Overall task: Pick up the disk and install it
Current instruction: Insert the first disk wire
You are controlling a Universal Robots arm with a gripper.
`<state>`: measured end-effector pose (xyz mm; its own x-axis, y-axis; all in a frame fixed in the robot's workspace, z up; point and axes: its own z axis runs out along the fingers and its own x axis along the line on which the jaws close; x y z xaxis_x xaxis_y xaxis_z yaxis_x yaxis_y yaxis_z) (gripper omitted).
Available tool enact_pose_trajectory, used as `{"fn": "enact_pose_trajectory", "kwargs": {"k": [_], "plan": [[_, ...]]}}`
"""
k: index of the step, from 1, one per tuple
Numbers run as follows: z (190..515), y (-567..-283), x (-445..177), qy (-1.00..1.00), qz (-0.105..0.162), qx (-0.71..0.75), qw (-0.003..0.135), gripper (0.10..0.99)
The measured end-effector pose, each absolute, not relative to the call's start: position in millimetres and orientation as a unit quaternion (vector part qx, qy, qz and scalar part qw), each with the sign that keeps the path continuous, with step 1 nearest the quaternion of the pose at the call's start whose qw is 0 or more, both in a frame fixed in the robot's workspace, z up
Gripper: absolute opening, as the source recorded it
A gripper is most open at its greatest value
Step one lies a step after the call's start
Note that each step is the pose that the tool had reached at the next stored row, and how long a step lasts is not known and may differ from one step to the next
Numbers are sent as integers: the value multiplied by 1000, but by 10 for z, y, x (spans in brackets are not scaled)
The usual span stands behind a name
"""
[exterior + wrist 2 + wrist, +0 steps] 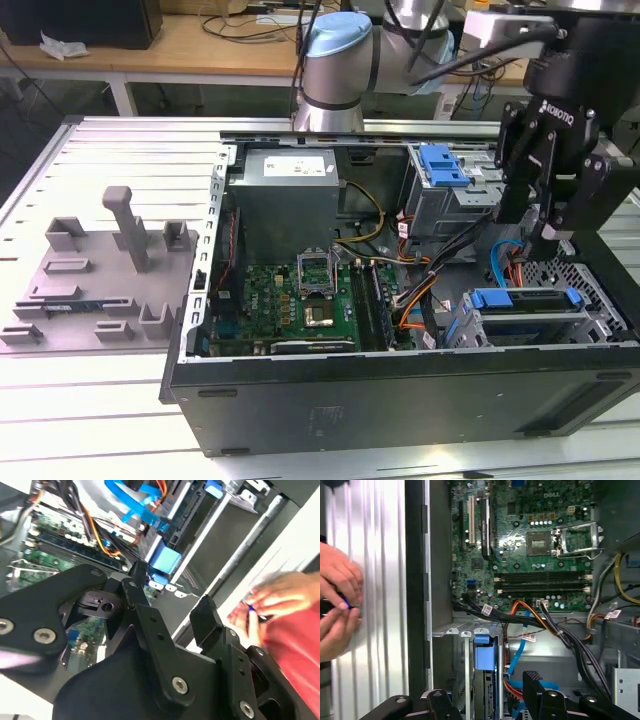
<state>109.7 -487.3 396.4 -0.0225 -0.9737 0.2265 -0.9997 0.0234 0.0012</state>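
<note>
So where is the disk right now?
In the exterior view, the disk sits inside the computer case at the exterior view's right, beside orange cables, with the open gripper above it.

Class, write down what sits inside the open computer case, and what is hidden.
Inside: green motherboard, grey power-supply box, bundled cables, and the blue-framed disk in a drive cage. Whatever lies beneath the disk is covered.
</note>
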Motion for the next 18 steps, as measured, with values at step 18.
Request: {"fn": "enact_pose_trajectory", "kwargs": {"k": [18], "plan": [[3958,-4419,1253,-693,170,677,179,624]]}}
